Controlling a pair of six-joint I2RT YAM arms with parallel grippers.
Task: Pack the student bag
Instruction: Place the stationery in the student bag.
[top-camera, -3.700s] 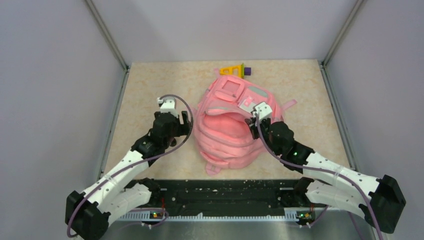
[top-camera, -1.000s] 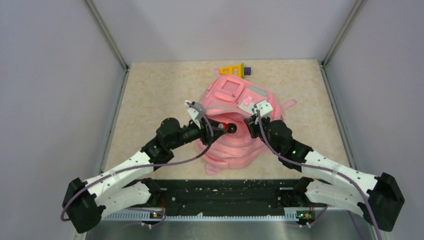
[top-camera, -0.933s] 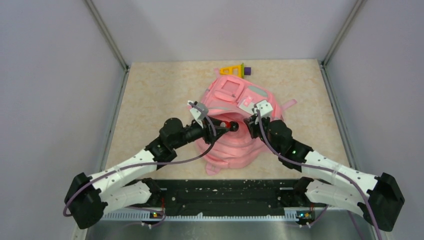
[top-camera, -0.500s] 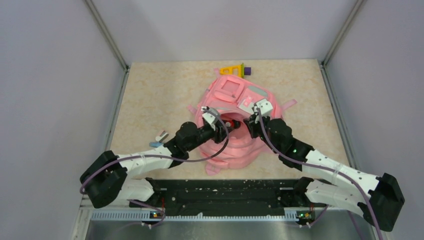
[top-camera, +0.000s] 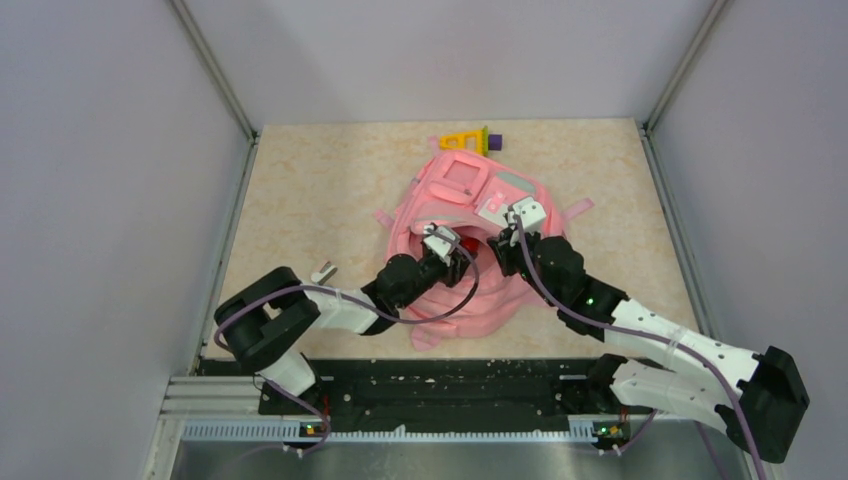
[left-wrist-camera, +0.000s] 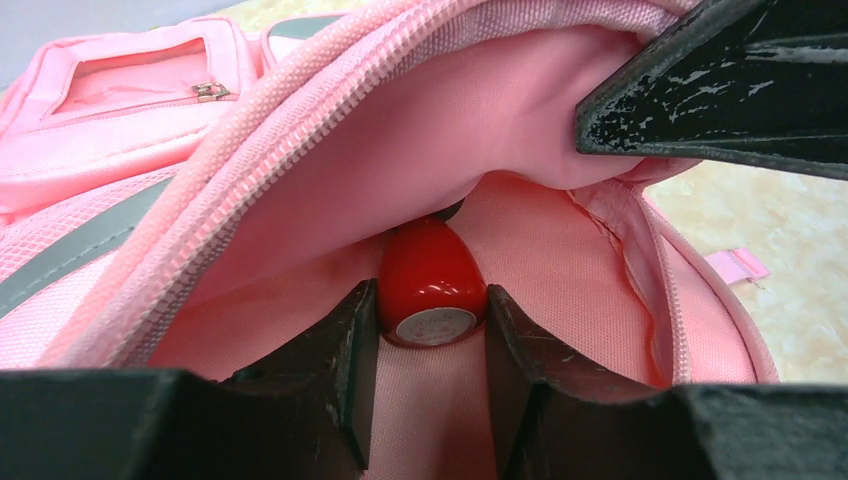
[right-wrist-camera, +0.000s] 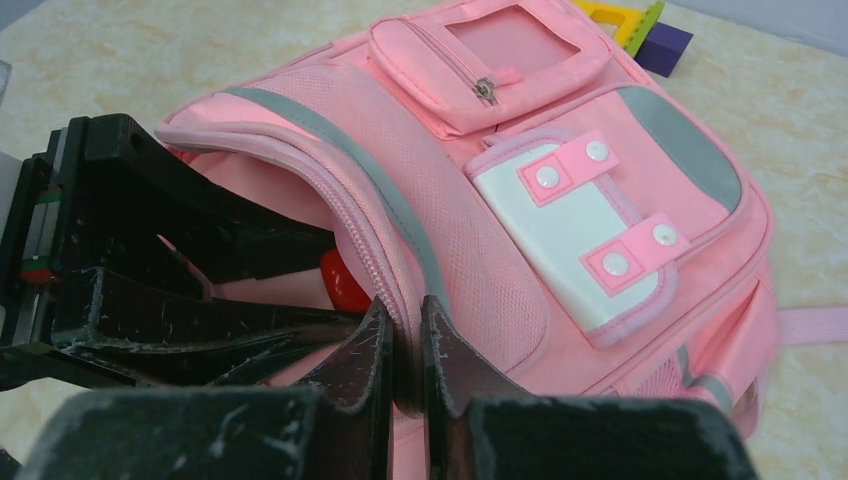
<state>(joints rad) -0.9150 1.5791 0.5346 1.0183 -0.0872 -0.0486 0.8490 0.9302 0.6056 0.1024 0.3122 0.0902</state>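
So, left claw (left-wrist-camera: 430, 325) grips a red thing (left-wrist-camera: 432, 270) inside the backpack (right-wrist-camera: 470, 240), right claw (right-wrist-camera: 407, 335) pinches its rim open; next, probably just let go.

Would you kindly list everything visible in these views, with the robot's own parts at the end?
student bag: one, pink, middle of the table, main compartment open
red object: one, red with a pale round end, inside the bag's opening
yellow ruler-like piece: one, yellow, far edge of the table, beyond the bag
purple block: one, purple, right beside the yellow piece
small pale object: one, whitish, on the table left of the bag
table: one, mottled beige
left gripper: one, black, inside the bag, shut on the red object
right gripper: one, black, pinching the bag's zip rim
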